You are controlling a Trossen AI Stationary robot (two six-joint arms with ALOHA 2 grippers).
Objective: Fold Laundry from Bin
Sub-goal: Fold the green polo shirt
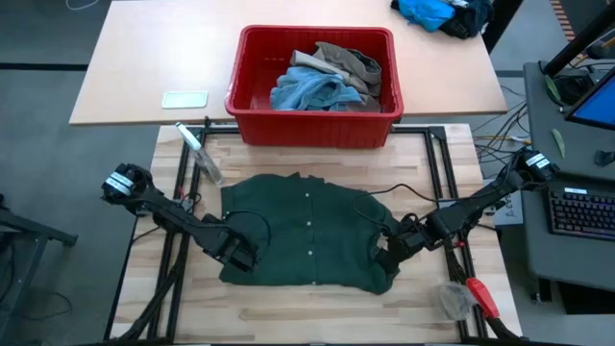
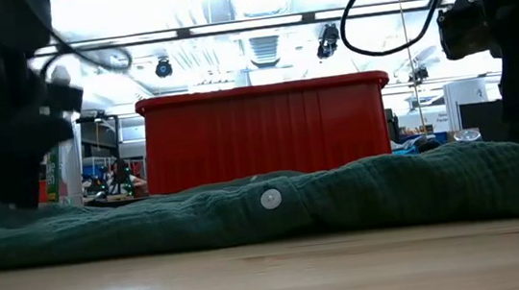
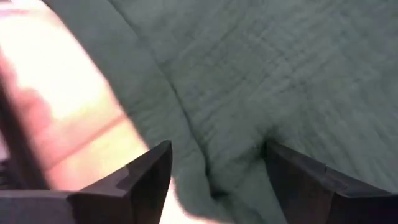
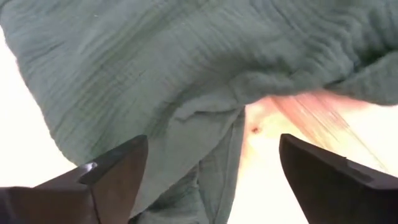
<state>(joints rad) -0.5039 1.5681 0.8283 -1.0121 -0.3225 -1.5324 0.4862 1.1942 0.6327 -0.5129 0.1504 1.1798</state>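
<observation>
Dark green garment (image 1: 307, 231) spread flat on the wooden worktop (image 1: 317, 312), just in front of the red bin (image 1: 314, 113). Row of small pale buttons down its middle; one button (image 2: 271, 199) plain in low view. Fabric crinkled, edges bunched at both lower corners.

Left gripper (image 1: 242, 258) low at the garment's lower left corner, fingers (image 3: 149, 180) released, spread apart, a ridge of green cloth lying between them but not clamped. Bare worktop showing beside the cloth edge in left wrist view.

Right gripper (image 1: 384, 252) low at the garment's lower right corner, fingers (image 4: 118, 174) released, wide apart, a fold of green cloth hanging between them, not pinched. Cloth contact with either finger: cannot tell.

Behind the garment: bin upright, holding a light blue piece (image 1: 309, 91) and a khaki-taupe piece (image 1: 351, 62), heaped toward the bin's right side.

Left of the bin: pale flat rectangular object (image 1: 184, 99) on the lighter tabletop. Between bin and garment's upper left corner: clear slim bottle-like object (image 1: 199, 152) lying down. Near the garment's lower right: red-handled tool (image 1: 479, 293) and a clear roundish item (image 1: 455, 300). Bright blue cloth heap (image 1: 428, 12) well beyond the bin's right rear corner.
</observation>
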